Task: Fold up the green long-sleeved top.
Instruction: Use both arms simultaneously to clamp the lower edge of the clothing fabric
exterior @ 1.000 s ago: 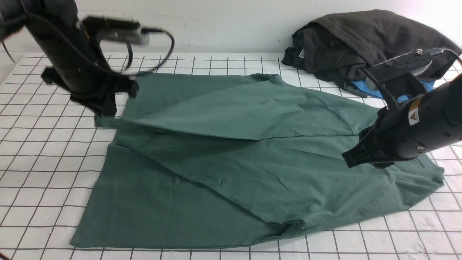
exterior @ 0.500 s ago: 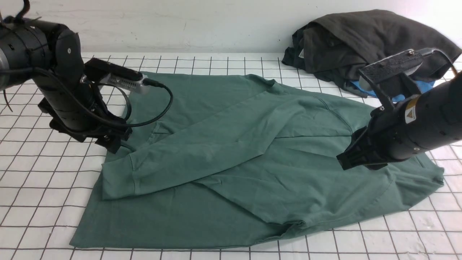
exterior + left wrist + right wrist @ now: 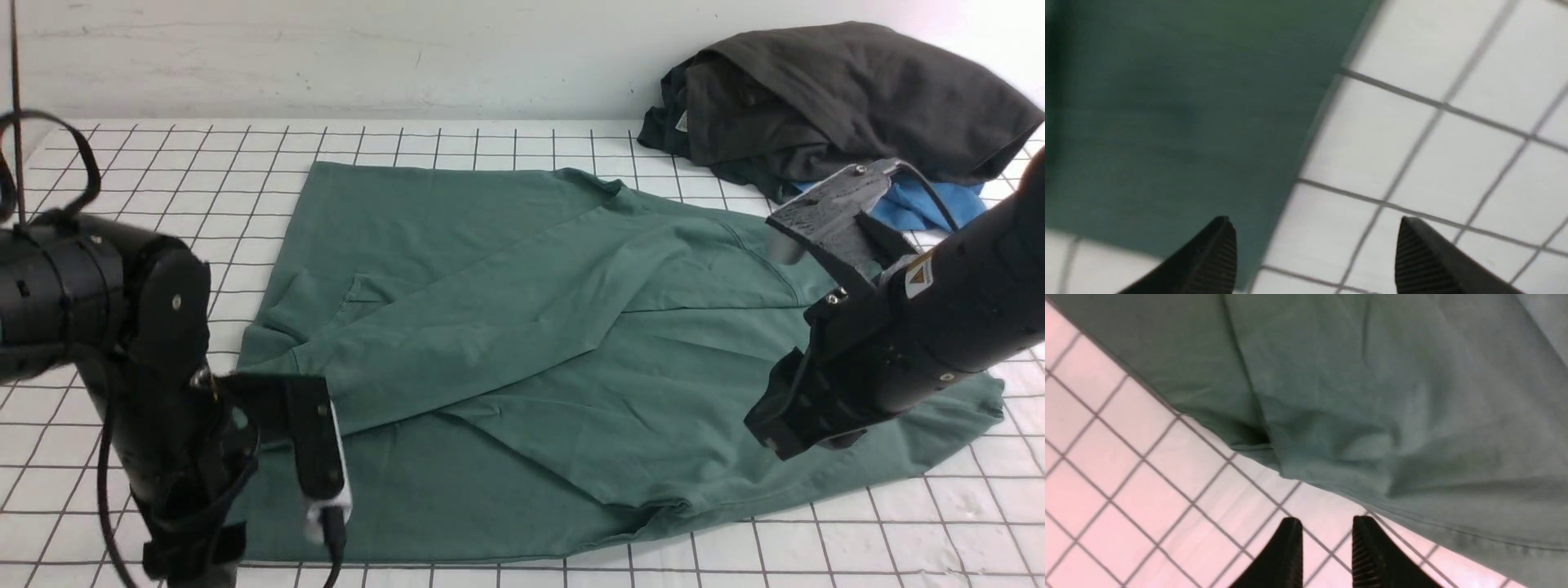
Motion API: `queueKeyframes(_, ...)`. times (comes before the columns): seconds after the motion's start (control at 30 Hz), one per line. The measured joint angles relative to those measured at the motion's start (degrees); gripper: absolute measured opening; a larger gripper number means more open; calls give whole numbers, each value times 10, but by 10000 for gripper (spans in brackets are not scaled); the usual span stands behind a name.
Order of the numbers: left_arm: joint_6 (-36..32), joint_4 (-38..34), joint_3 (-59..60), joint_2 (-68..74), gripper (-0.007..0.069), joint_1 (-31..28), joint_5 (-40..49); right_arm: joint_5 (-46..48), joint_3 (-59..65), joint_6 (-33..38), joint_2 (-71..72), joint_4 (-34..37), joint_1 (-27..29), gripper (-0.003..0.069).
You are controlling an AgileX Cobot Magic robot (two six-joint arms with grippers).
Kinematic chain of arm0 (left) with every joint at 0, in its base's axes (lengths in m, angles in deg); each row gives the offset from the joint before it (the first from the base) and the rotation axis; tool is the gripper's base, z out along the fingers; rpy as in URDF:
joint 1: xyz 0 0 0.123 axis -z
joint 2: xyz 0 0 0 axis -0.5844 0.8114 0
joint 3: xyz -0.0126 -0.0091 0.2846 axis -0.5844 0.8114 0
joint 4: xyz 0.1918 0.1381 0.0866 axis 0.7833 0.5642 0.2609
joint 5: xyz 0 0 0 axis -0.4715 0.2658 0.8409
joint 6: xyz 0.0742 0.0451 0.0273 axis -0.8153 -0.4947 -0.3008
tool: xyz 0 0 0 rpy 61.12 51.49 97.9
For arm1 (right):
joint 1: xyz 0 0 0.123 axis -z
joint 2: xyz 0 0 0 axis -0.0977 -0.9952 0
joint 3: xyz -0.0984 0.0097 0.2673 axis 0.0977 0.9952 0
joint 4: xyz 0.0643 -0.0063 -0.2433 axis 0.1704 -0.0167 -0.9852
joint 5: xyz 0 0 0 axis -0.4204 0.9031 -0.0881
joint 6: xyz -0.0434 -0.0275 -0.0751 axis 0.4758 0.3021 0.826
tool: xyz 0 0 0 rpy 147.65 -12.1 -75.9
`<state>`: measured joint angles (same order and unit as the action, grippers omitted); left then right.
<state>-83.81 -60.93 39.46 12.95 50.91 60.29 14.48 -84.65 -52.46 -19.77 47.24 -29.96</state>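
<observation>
**Item 1. Green long-sleeved top (image 3: pixel 522 327), count: one.**
- Location: middle of the gridded table (image 3: pixel 163 163), spread flat from the far-left squares to the near-right ones.
- Relation to left gripper (image 3: pixel 1314 222): the gripper hangs at the top's near-left corner. One of its fingers (image 3: pixel 1208 253) is over the cloth's edge and the other is over bare grid. The fingers are spread wide with nothing between them. The left wrist view is blurred, so contact with the cloth cannot be told.
- Relation to right gripper (image 3: pixel 1326 520): the gripper is poised above the near-right part of the top. In the right wrist view its tips are over bare table, just beside the hem. The fingers are almost together, with a narrow gap and nothing in it.
- Appearance: muted dark green, matte, lightly creased. One sleeve is laid slantwise across the body, its cuff end toward the left. A second panel is folded in from the right. A small puckered bulge sits at the near edge.

**Item 2. Charcoal garment (image 3: pixel 841 82), count: one heap.** Far right, against the wall, well apart from both grippers.

**Item 3. Blue garment (image 3: pixel 914 208), count: one.** Partly tucked under the charcoal heap's near side.

**Item 4. Robot arms, count: two, each with one two-fingered gripper.**
</observation>
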Motion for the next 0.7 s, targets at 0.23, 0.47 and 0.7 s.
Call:
queueKeyframes(0.23,-50,72,71,10,416,-2,-131,0,0,10,0,23,0,168)
queueKeyframes(0.47,-36,117,74,9,263,-2,-174,0,0,12,0,24,0,168)
queueKeyframes(0.7,-31,126,76,10,70,-2,-197,0,0,15,0,24,0,168)
